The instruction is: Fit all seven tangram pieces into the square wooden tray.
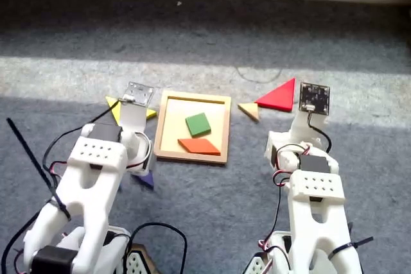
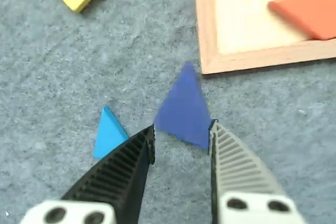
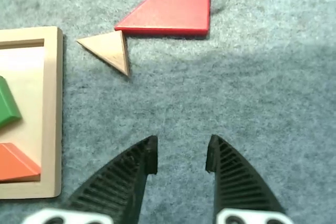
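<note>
Left hand (image 2: 182, 131) grips the dark blue triangle (image 2: 184, 107) just beside the tray (image 2: 206, 30) corner. Right hand (image 3: 181, 153) hangs open, near the tan triangle (image 3: 107, 50) and red triangle (image 3: 176, 6).

In tray (image 1: 196, 97): square piece (image 1: 198, 124), parallelogram (image 1: 200, 146) at its 6 o'clock. Off tray at 3 o'clock: small triangle (image 1: 249, 111), large triangle (image 1: 279, 97) just beyond. At 9 o'clock: third triangle (image 1: 115, 108). At 7 o'clock: mid triangle (image 2: 183, 109) beside lesser triangle (image 2: 109, 132).

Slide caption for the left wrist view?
Left gripper pinching a dark blue triangular piece beside the square wooden tray, light blue triangle nearby.
</note>
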`<control>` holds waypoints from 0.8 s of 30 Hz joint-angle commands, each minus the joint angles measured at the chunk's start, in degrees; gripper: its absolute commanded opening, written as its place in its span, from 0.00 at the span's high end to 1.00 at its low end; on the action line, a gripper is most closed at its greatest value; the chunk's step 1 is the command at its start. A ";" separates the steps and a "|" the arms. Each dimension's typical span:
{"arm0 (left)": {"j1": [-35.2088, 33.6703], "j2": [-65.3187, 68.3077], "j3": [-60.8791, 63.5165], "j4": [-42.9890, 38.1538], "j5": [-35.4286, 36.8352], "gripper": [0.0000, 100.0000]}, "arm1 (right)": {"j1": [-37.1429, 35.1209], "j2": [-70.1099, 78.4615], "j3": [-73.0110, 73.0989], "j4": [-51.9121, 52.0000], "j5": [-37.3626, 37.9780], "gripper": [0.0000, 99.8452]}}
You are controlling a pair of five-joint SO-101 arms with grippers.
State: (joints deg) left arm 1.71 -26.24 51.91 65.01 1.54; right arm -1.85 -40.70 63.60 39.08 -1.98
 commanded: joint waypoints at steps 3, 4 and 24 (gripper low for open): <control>1.54 -5.93 -2.33 0.53 -0.70 0.83 | 0.75 -1.54 -0.31 -1.10 1.05 0.85; 1.54 -5.85 -2.59 -0.62 -0.70 0.83 | 0.75 -1.54 -0.31 -1.10 1.05 0.85; -5.14 -5.76 6.37 -5.01 -0.35 0.70 | 0.75 -1.54 -0.31 -1.10 1.14 0.85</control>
State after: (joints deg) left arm -2.51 -30.37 57.10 62.73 1.36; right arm -1.85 -40.70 63.60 39.08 -1.63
